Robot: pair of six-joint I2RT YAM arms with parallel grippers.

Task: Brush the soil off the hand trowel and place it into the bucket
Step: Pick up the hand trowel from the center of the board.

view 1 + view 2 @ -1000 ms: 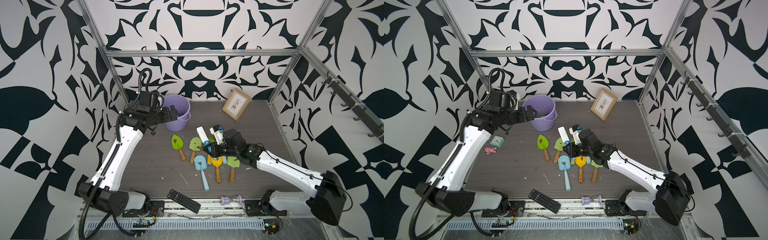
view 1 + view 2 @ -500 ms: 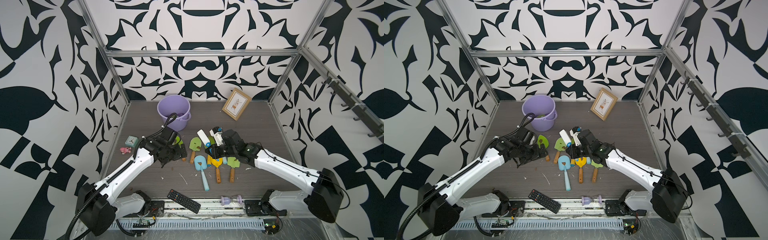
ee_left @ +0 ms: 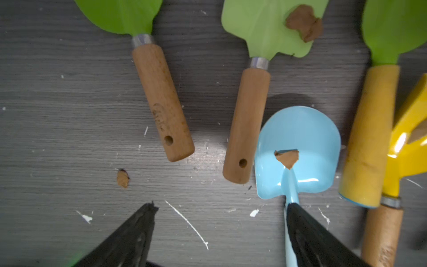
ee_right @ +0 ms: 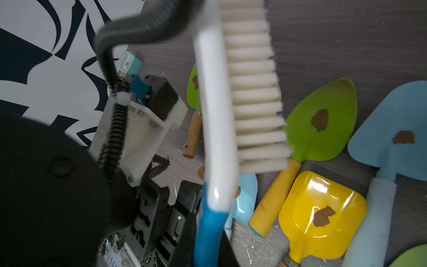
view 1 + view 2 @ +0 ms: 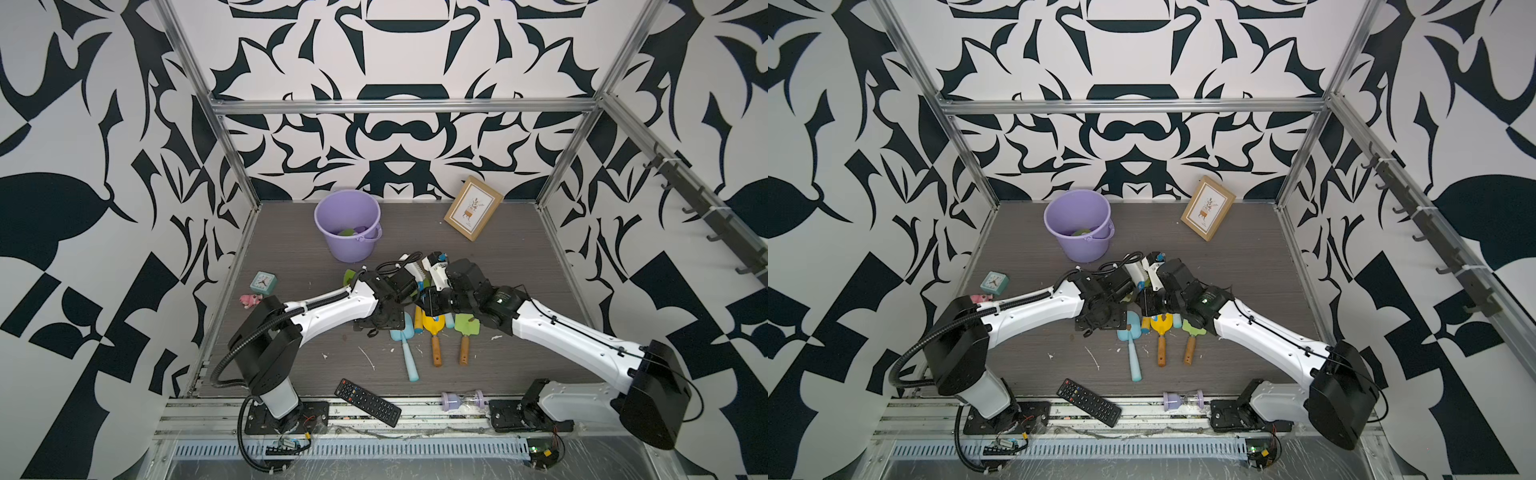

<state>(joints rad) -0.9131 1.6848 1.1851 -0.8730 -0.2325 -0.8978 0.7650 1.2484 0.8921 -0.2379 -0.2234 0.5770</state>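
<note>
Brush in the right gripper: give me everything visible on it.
The brush has a long, glossy white plastic back, one row of cream bristles in tidy tufts along one side, and a blue handle. The right gripper is shut on that handle, so the head sticks out ahead of it. The bristles face sideways towards a green trowel; contact with it cannot be told. The bristles look clean.

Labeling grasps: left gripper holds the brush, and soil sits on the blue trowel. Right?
Wrong arm. The right gripper holds the brush, shut on its blue handle, as the right wrist view shows. The left gripper is open and holds nothing. The rest stands: soil sits on the blue trowel.
</note>
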